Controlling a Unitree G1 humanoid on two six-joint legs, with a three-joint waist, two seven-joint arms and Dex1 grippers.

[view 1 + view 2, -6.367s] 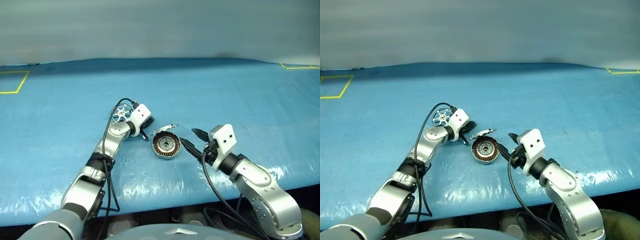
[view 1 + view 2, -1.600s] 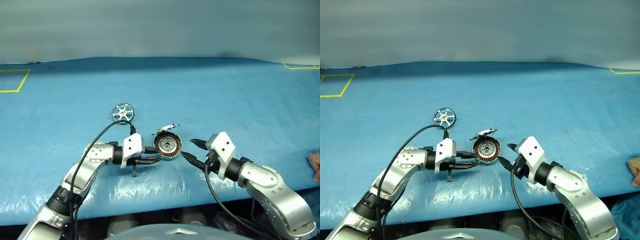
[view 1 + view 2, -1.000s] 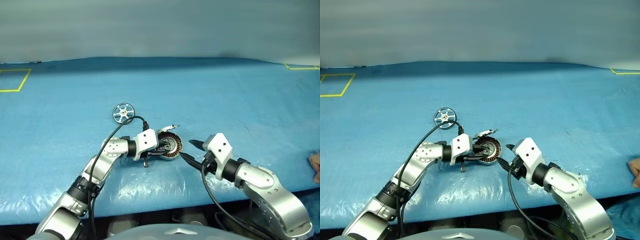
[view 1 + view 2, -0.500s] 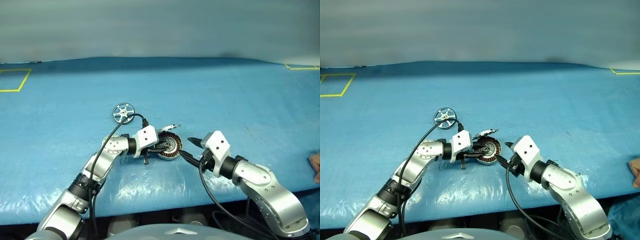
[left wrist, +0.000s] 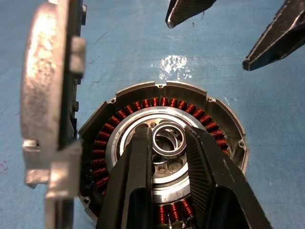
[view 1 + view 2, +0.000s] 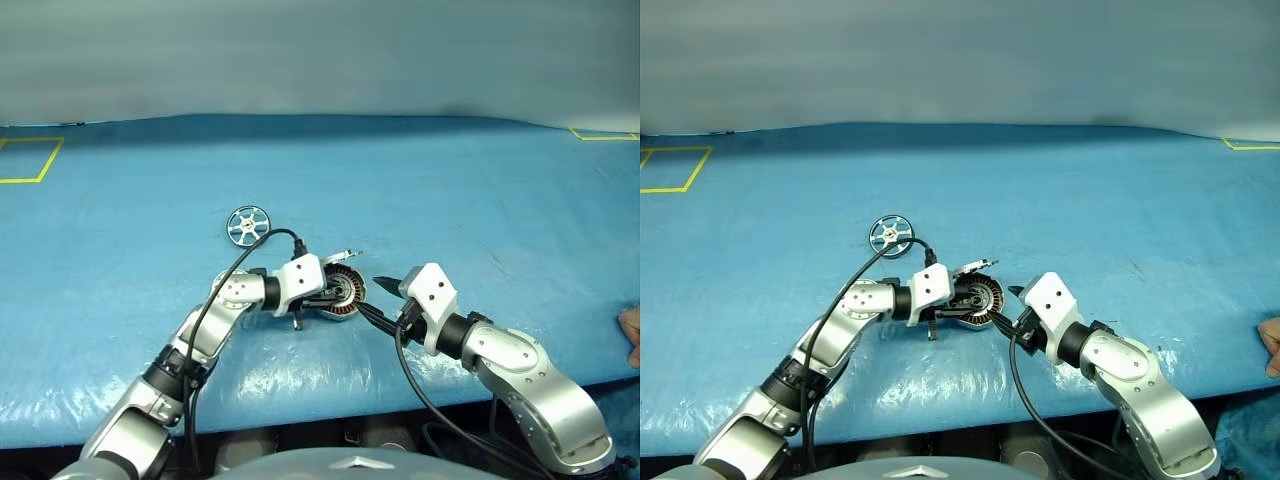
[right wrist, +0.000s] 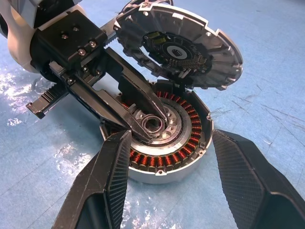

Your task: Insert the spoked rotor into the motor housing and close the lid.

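The motor housing [image 7: 159, 160] lies on the blue table, its copper windings showing. The ribbed lid [image 7: 178, 45] stands tilted up at the housing's far edge. My left gripper [image 5: 169, 136] reaches in from the left over the housing's hub and is shut on a small thin metal ring [image 7: 153, 123]. My right gripper [image 7: 171, 136] is open just right of the housing [image 6: 340, 290], one finger on either side of its near rim without touching it. The spoked rotor [image 6: 247, 224] lies flat on the table, farther back and to the left, with nothing holding it.
The blue plastic-covered table [image 6: 450, 200] stretches wide around the parts. Yellow tape marks sit at its far left [image 6: 30, 160] and far right [image 6: 600, 133] corners. A person's hand [image 6: 632, 335] shows at the right edge. The table's front edge runs just below my arms.
The left gripper left the rotor, then swung in from the near left onto the housing's hub; over the last second it barely moved. The right gripper edged closer to the housing.
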